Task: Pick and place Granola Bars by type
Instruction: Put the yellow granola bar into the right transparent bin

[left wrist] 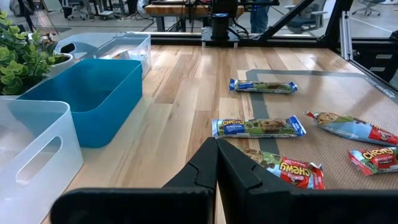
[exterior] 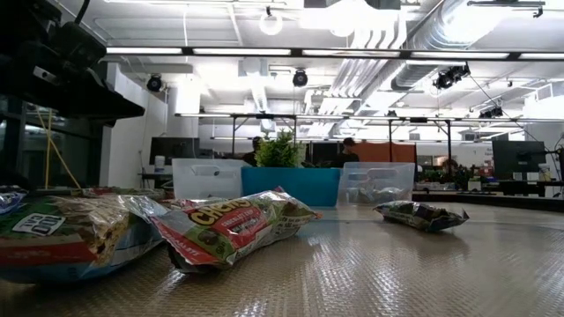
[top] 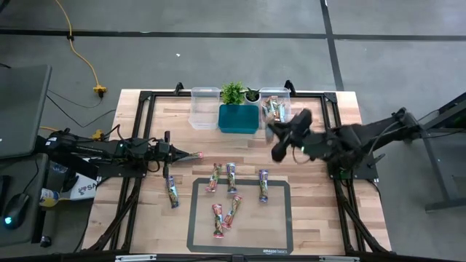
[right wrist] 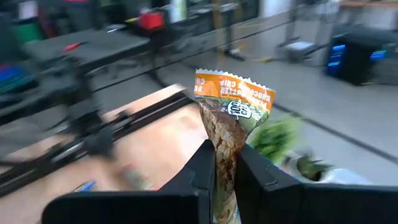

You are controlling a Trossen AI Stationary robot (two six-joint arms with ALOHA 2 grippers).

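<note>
Several granola bars in shiny wrappers lie flat on the dark mat (top: pixel 280 218), among them one (top: pixel 231 177) and another (top: pixel 263 185); one more (top: pixel 172 191) lies on the wood left of the mat. My left gripper (left wrist: pixel 216 144) is shut and hovers above the wood at the mat's left far corner (top: pixel 196 155), touching nothing. My right gripper (right wrist: pixel 225 165) is raised in front of the right clear bin (top: pixel 275 104) and is shut on a bar with an orange wrapper end (right wrist: pixel 233 93). In the low view, bars (exterior: pixel 229 229) fill the foreground. My right gripper pinches the orange-topped granola bar between its two fingers (right wrist: pixel 202 171), at the tan part of the wrapper (right wrist: pixel 224 146) below the crimped orange end. The bar runs along the fingers and its orange end sticks out past the fingertips. It is lifted clear of the table.
At the table's far edge stand a clear bin (top: pixel 205 107), a teal bin (top: pixel 239 118) and the right clear bin, which holds bars. Two small green plants (top: pixel 233 92) sit behind the teal bin. Bare wood lies between the bins and the mat.
</note>
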